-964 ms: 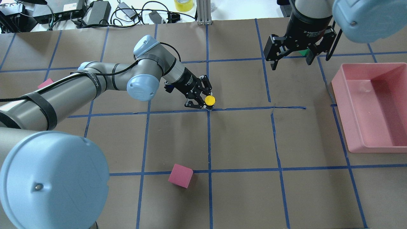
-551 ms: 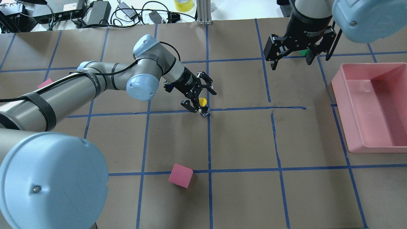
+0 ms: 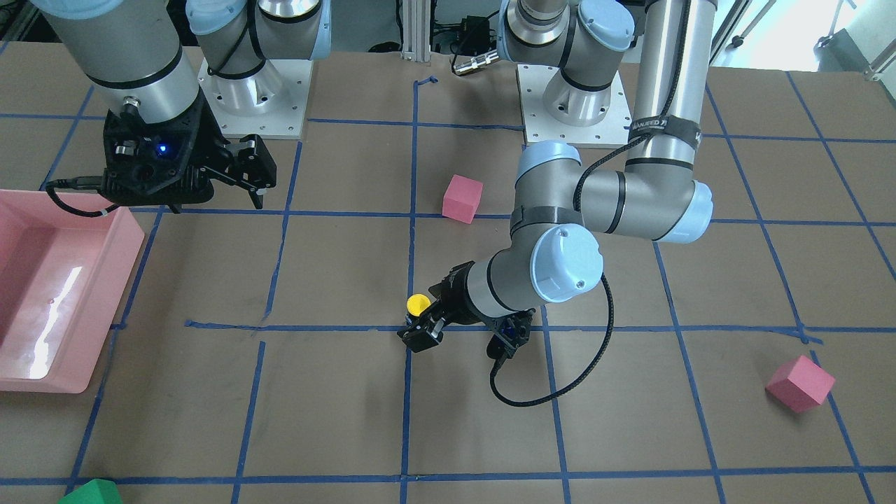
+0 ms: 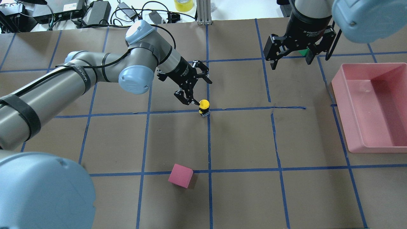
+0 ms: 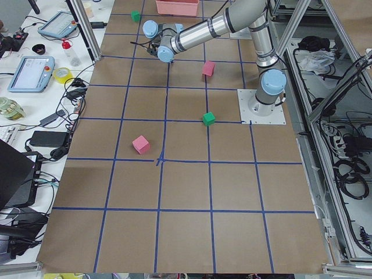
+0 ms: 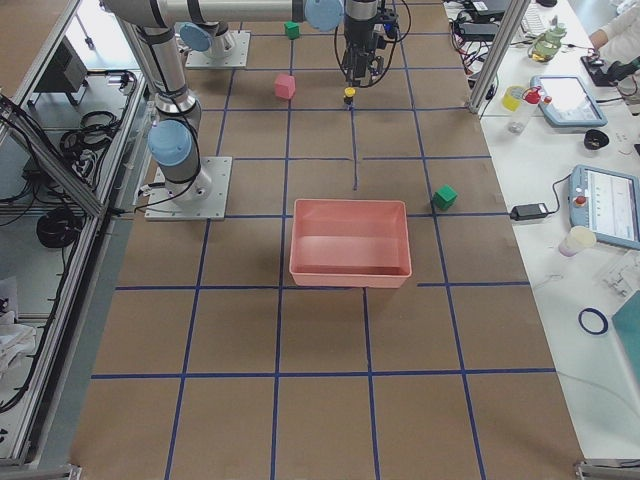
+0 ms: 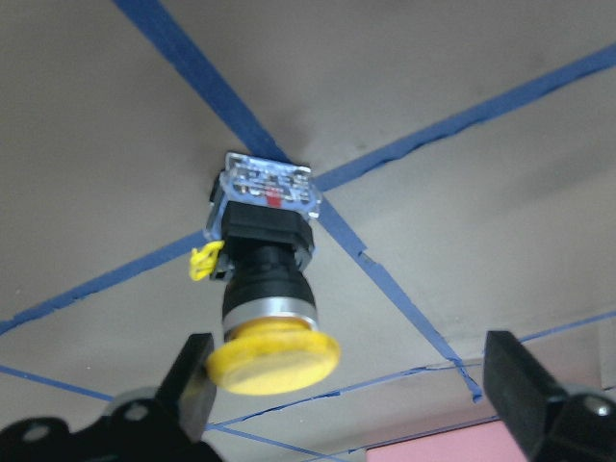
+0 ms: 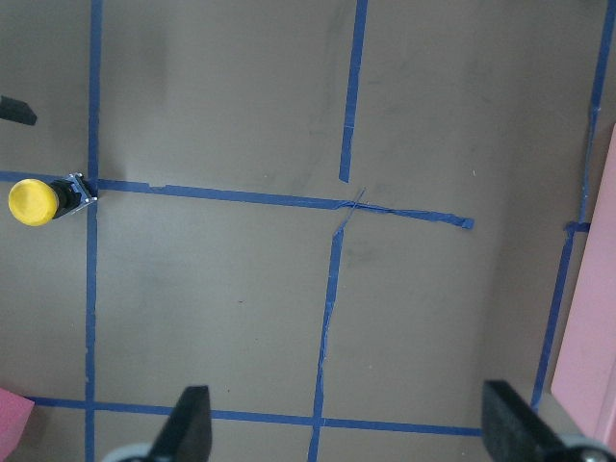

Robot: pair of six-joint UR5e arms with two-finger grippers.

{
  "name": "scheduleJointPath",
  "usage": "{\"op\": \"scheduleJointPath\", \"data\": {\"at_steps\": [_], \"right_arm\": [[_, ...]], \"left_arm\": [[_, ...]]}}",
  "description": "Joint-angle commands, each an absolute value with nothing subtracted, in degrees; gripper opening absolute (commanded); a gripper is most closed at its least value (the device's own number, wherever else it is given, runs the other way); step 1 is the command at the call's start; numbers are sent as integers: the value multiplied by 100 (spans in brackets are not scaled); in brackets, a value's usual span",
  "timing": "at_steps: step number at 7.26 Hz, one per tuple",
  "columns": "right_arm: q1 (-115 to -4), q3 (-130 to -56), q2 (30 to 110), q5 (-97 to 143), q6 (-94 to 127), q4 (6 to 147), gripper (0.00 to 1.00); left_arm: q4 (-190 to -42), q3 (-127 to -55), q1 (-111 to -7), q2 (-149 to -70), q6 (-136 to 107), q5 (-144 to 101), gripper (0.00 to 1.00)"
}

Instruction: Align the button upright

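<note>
— One button, upright: yellow cap on top, blocky base down on the crossing of two blue tape lines, mid-table.
— Held?
— Free-standing. Left gripper tilts over it from the far left side, jaws spread wide. One fingertip just beside the cap; touching or not, cannot tell. The other finger well apart from it.
— Wrist view agrees?
— Yes. Base flat on the tape cross, cap toward the camera, a finger pad at each lower corner of the view.
— Right gripper?
— Right gripper hangs above the table's far right part, jaws wide too. Green cube partly hidden behind it.
— Rest of the table?
— Pink bin at the right edge. Pink cube on the near side, well apart from the button.
</note>
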State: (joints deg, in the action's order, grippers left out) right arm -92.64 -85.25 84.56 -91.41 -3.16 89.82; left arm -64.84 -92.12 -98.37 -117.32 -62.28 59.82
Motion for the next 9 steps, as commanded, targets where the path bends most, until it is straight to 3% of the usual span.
{"op": "scheduleJointPath", "data": {"at_steps": [1, 5, 9], "right_arm": [[-9264, -8525, 8455, -9141, -316, 8991, 100], [-9264, -8525, 8464, -9132, -316, 9000, 100], [-9264, -8525, 8464, -9132, -316, 9009, 100]], "left_arm": [[-7299, -8844, -9835, -11208, -5504, 6747, 98], [-8865, -8754, -9853, -9795, -2209, 8626, 99], [-8763, -8859, -9424, -8843, -291, 9044, 100]]}}
